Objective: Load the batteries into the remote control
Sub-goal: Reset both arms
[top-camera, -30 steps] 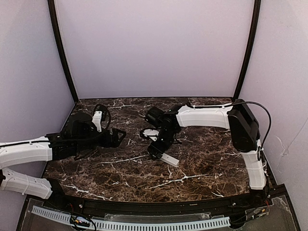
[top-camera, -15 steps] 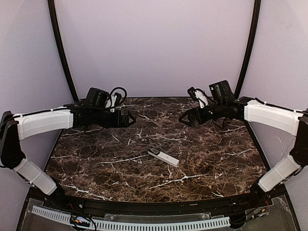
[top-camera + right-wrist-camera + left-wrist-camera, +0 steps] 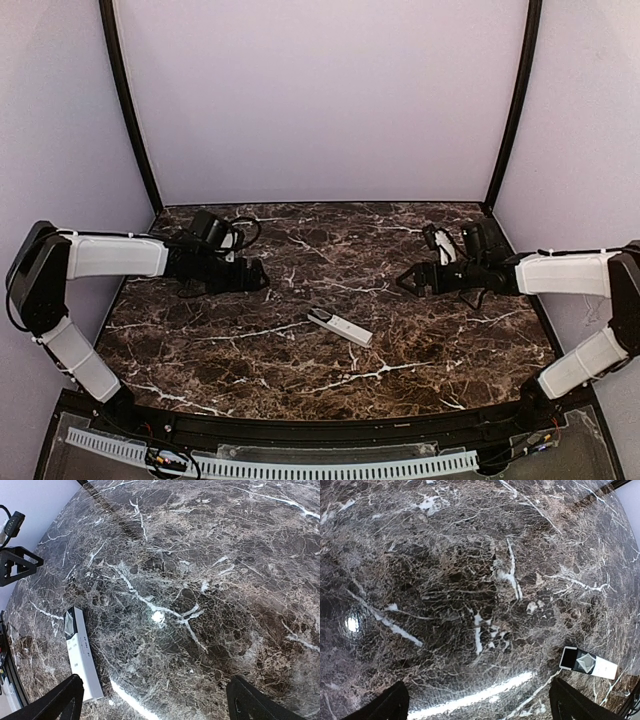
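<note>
My left hand and right hand are now backed away, wide open and empty; the remote control lies alone, probably loaded.

The remote lies flat on the surface, near the middle. The left pincer is behind it, off to the left. The right pincer is behind it, off to the right. Neither touches it.

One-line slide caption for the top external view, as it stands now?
Left gripper and right gripper, both open, hang over the marble table; the remote lies between them.
</note>
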Motion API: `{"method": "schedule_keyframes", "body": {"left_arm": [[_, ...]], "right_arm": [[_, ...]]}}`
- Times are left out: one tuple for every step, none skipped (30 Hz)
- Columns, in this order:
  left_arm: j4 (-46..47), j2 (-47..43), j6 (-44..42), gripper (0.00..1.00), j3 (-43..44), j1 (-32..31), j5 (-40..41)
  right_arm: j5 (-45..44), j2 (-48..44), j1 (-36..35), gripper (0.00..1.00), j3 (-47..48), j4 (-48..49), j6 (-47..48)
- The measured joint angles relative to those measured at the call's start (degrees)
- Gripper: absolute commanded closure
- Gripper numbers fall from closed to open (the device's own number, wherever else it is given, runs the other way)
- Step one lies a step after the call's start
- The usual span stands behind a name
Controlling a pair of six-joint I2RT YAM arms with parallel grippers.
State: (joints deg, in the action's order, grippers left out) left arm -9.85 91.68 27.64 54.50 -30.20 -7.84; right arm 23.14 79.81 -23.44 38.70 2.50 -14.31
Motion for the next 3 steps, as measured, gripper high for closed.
{"method": "schedule_keyframes", "body": {"left_arm": [[0.15, 0.0, -0.02, 0.02, -0.46, 0.0, 0.26], [0.46, 0.0, -0.09, 0.01, -0.85, -0.02, 0.52], [0.87, 0.0, -0.2, 0.01, -1.18, -0.02, 0.87]], "right_arm": [[0.04, 0.17, 0.0, 0.01, -0.11, 0.35, -0.04], [0.11, 0.24, 0.0, 0.01, -0.13, 0.72, -0.11], [0.2, 0.24, 0.0, 0.01, -0.13, 1.11, -0.2]]}}
